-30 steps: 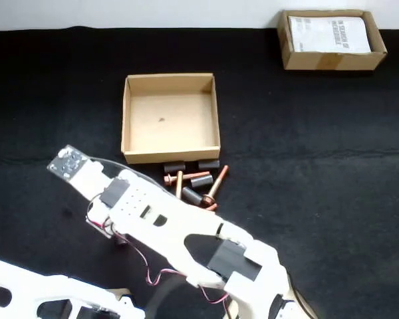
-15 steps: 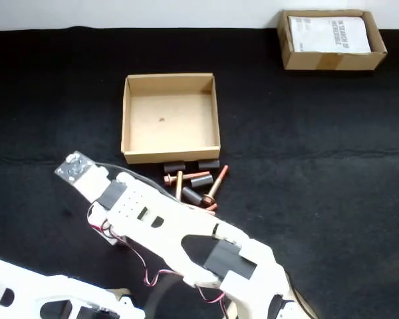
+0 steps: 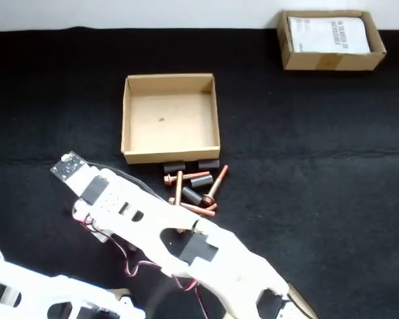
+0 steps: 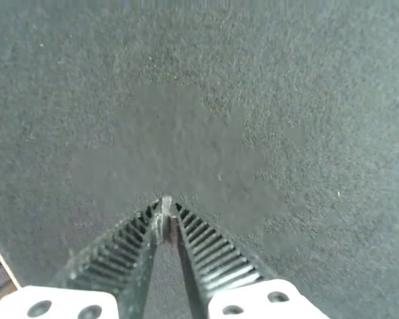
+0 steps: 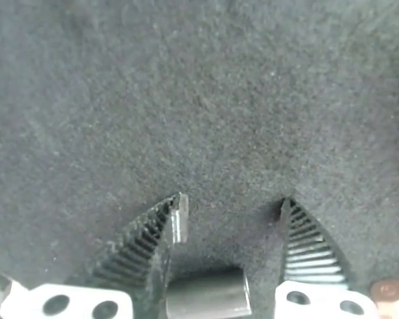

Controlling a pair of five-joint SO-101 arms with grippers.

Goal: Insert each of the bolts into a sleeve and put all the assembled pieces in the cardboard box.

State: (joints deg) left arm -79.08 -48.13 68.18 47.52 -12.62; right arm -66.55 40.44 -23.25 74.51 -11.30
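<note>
The open cardboard box [image 3: 170,156] sits mid-table, with nothing in it. Just in front of it lie several copper bolts [image 3: 219,181] and several short dark sleeves [image 3: 201,181], loose and unassembled. A long white arm [image 3: 153,222] stretches from the front right across the nearest bolts. My right gripper [image 5: 233,201] is open just above the black cloth. A dark sleeve [image 5: 206,299] lies between its fingers near their base, untouched by the tips, and a copper bolt head [image 5: 389,292] is beside it. My left gripper [image 4: 165,203] is shut on nothing over bare cloth.
A second cardboard box [image 3: 326,62] holding a printed sheet stands at the back right. Another white arm [image 3: 26,292] lies along the front left edge. Black cloth [image 3: 306,199] covers the table, bare to the right of the bolts.
The long white arm has shifted a little to the left and now covers less of the nearest bolts. The bolts, sleeves and boxes have not moved.
</note>
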